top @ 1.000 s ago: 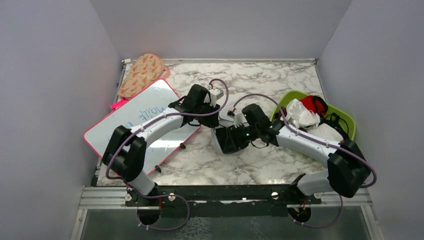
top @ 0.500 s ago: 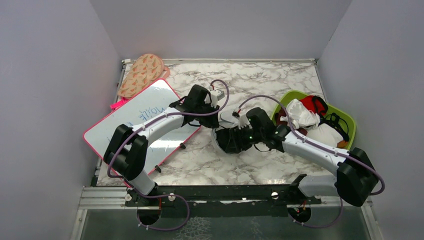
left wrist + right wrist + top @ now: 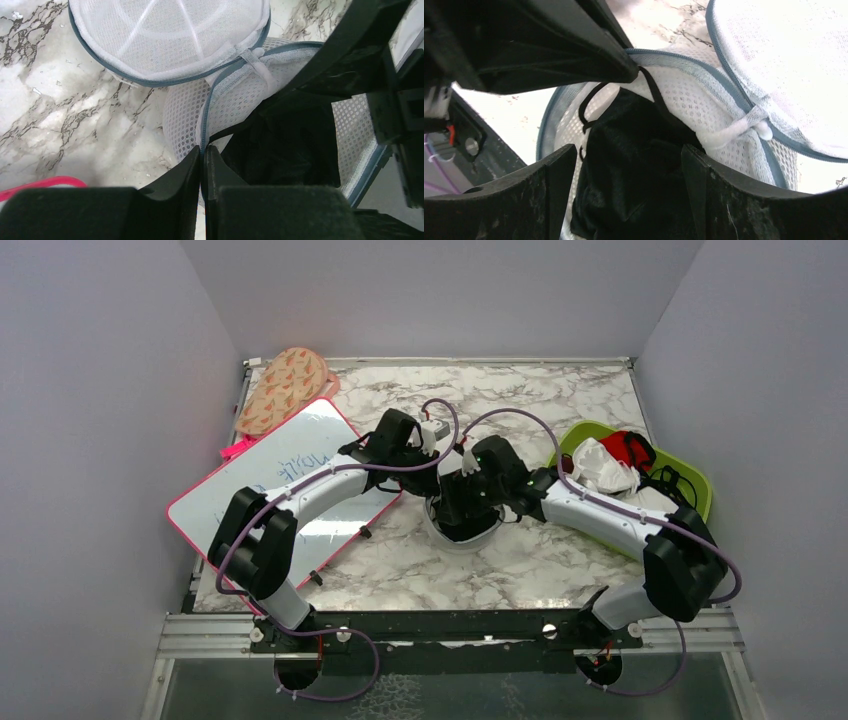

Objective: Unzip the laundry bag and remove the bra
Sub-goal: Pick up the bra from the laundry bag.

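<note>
The laundry bag (image 3: 187,115) is unzipped on the marble table, its round mesh lid (image 3: 165,30) flipped back. My left gripper (image 3: 203,149) is shut on the bag's grey zipper rim, pinching the mesh wall. The black bra (image 3: 634,130) lies inside the open bag (image 3: 704,100). My right gripper (image 3: 629,150) reaches down into the opening, open wide, with a finger on each side of the bra. In the top view both grippers meet over the bag (image 3: 455,536) at the table's middle, which hides most of it.
A lime-green tray (image 3: 700,490) at the right holds a white cloth (image 3: 600,468) and a dark red cloth (image 3: 630,448). A pink-framed whiteboard (image 3: 290,475) lies at the left under my left arm, with a patterned pad (image 3: 285,388) behind it.
My right gripper moved back over the bag's opening and its jaws widened. My left gripper closed on the bag's rim.
</note>
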Available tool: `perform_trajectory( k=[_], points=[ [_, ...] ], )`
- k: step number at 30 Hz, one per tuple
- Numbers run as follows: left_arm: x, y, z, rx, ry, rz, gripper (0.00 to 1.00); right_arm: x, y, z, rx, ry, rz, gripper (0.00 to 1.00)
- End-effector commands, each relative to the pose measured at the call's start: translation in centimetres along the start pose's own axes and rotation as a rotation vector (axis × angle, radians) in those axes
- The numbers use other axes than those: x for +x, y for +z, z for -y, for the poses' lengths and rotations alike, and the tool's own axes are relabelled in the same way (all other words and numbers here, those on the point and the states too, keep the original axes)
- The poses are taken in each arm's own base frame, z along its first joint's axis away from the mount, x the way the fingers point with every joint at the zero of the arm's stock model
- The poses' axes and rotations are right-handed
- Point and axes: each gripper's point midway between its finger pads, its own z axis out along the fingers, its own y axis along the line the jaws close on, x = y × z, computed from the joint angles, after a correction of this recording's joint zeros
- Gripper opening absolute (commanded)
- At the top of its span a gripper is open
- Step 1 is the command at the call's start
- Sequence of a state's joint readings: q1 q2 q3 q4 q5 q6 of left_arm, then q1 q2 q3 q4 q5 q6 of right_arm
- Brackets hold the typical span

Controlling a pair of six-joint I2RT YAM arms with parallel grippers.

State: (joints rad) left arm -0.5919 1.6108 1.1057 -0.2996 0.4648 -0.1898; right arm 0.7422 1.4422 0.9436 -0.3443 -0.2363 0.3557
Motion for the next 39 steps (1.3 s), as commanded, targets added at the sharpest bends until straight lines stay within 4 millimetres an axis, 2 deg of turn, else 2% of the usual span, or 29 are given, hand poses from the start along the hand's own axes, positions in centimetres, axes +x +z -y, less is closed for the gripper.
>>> perform_trajectory(
  k=[1, 4, 12, 16, 18, 21, 23, 25, 28, 31, 32, 39],
  points=[
    [-1.3, 0.0, 0.9, 0.052, 0.007, 0.028, 0.00, -0.9, 0.9, 0.9, 0.114, 0.020, 0.023, 0.77],
    [-1.3, 0.0, 1.0, 0.056, 0.006, 0.027, 0.00, -0.8, 1.2, 1.8, 0.193, 0.048, 0.028, 0.80],
    [-1.2, 0.2, 1.1, 0.069, 0.001, 0.021, 0.00, 0.3, 3.2, 2.0, 0.323, 0.061, 0.002, 0.83],
    [-1.3, 0.2, 1.0, 0.059, 0.006, 0.024, 0.00, 1.4, 3.5, 4.1, 0.468, 0.052, -0.028, 0.82],
    [-1.2, 0.1, 1.0, 0.058, 0.007, 0.024, 0.00, 2.0, 3.6, 4.6, 0.477, 0.042, -0.029, 0.78],
    [-1.2, 0.1, 0.7, 0.044, 0.009, 0.025, 0.00, 1.9, 3.7, 4.0, 0.429, 0.024, -0.018, 0.68],
    [-1.3, 0.1, 0.7, 0.042, 0.010, 0.027, 0.00, 1.4, 3.8, 3.1, 0.381, 0.013, 0.002, 0.55],
    [-1.3, 0.1, 0.7, 0.043, 0.012, 0.027, 0.00, 0.8, 3.5, 2.7, 0.360, 0.010, 0.023, 0.46],
    [-1.4, 0.0, 0.6, 0.031, 0.015, 0.031, 0.00, -0.4, 2.7, 1.9, 0.331, 0.002, 0.065, 0.28],
    [-1.5, -0.1, 0.5, 0.027, 0.016, 0.035, 0.00, -1.7, 1.4, 0.9, 0.293, -0.018, 0.116, 0.06],
    [-1.5, -0.1, 0.6, 0.029, 0.018, 0.037, 0.00, -2.1, 1.0, 0.6, 0.278, -0.026, 0.133, 0.02],
    [-2.1, -0.8, 0.5, 0.007, 0.036, 0.063, 0.00, -4.5, -2.7, -1.2, 0.205, -0.080, 0.259, 0.01]
  ],
)
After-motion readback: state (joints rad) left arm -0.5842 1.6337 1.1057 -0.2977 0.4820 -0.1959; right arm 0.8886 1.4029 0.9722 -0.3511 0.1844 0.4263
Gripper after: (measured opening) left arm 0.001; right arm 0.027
